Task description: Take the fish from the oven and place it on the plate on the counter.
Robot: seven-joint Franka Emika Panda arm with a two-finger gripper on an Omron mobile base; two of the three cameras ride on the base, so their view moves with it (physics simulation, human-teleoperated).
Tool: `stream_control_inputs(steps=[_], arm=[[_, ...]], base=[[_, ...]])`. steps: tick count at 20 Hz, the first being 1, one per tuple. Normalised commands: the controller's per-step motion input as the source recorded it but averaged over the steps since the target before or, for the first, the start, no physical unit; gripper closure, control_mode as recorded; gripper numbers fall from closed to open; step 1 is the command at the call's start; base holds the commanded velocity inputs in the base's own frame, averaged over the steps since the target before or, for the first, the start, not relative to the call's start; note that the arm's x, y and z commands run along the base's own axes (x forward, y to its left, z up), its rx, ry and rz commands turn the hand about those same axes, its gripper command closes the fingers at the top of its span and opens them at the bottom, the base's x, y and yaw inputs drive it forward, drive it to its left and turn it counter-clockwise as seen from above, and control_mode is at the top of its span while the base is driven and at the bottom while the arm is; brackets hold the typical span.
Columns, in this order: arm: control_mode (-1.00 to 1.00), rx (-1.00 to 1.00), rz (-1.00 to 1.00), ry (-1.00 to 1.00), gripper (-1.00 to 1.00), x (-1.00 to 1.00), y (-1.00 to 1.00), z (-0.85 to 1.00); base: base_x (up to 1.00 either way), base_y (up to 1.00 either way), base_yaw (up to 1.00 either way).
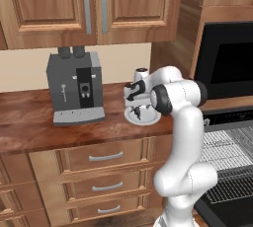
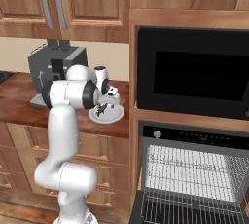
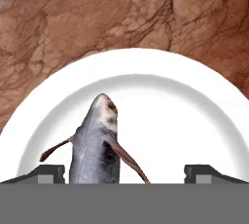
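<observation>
Hand (image 3: 124,172) hung over plate (image 3: 194,121), fingers (image 3: 46,173) spread wide, gripping nothing | fish (image 3: 97,145) lay on plate between them, nearer one finger | plate sat on worktop (image 1: 29,122) beside coffee machine (image 1: 74,88)

The arm (image 1: 184,137) is glossy white, built of rounded tubular links with dark bands at the joints; two small dark fingertips (image 3: 46,173) are squared.
</observation>
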Motion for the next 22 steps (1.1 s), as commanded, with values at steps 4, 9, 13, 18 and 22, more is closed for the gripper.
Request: stream_control_inputs(steps=[4, 9, 13, 18, 22], arm=[[-1.00, 0.01, 0.00, -0.03, -1.00, 0.00, 0.00, 0.48], [-1.00, 0.03, 0.00, -0.03, -1.00, -0.30, 0.00, 0.51], [-1.00, 0.06, 0.00, 0.00, -1.00, -0.92, -0.08, 0.39], [-1.00, 0.09, 0.00, 0.00, -1.00, -1.00, -0.18, 0.17], [-1.00, 0.08, -0.01, 0.00, -1.00, -1.00, -0.18, 0.17]], base=[[0.00, 0.00, 0.00], [0.00, 0.00, 0.00], [0.00, 0.00, 0.00], [0.00, 0.00, 0.00], [0.00, 0.00, 0.00]])
